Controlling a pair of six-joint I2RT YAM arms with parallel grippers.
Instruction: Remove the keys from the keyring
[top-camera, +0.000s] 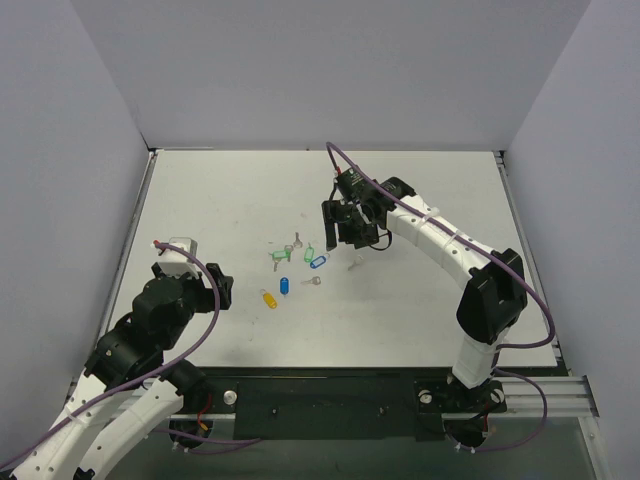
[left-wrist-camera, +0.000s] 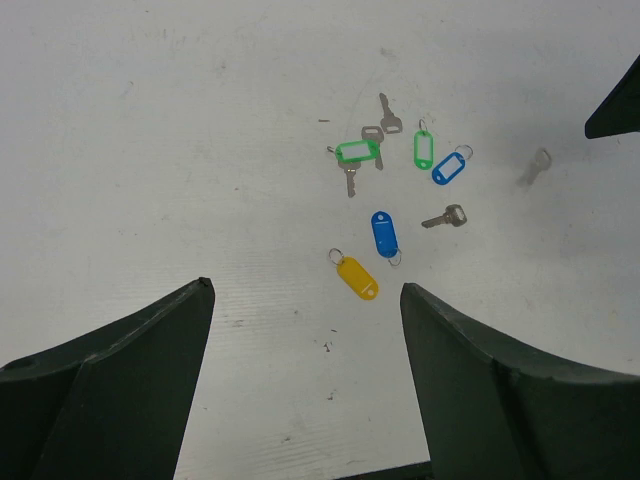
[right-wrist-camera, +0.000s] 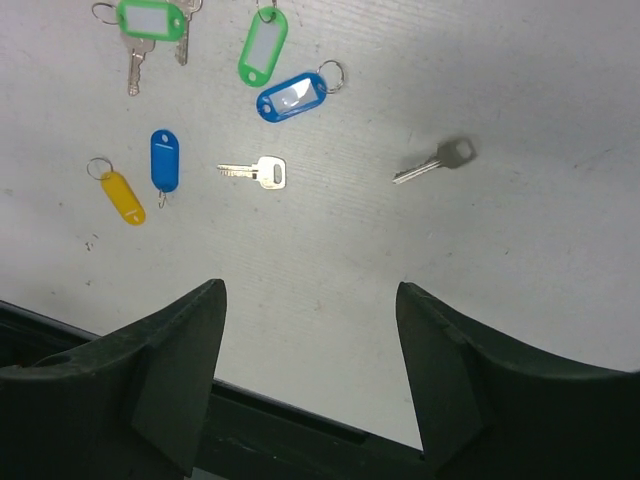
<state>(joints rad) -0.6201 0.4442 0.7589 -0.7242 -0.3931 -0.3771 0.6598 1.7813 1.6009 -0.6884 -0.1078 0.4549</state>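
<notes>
White table (top-camera: 430, 330), grey walls on three sides. I log a small scatter of tags and keys near the table's middle, slightly toward the left edge.

- The yellow tag (right-wrist-camera: 124, 196) and deep blue tag (right-wrist-camera: 164, 159) lie side by side at the near end of the scatter, close but apart. Each carries only a thin ring (right-wrist-camera: 98, 166).
- One silver key (right-wrist-camera: 255, 172) lies flat just beside the deep blue tag, on the side toward the right edge.
- A second key (right-wrist-camera: 435, 163) is falling further toward the right edge, well apart. It looks blurred in both wrist views.
- Toward the far edge are a lighter blue tag (right-wrist-camera: 292, 96), a green tag (right-wrist-camera: 262, 45) and a green tag with keys (right-wrist-camera: 150, 17).

The right gripper (right-wrist-camera: 310, 290) hangs over the second key, fingers spread, bare table between them. The left gripper (left-wrist-camera: 305, 290) sits nearer the left edge, fingers wide apart and facing the scatter.
</notes>
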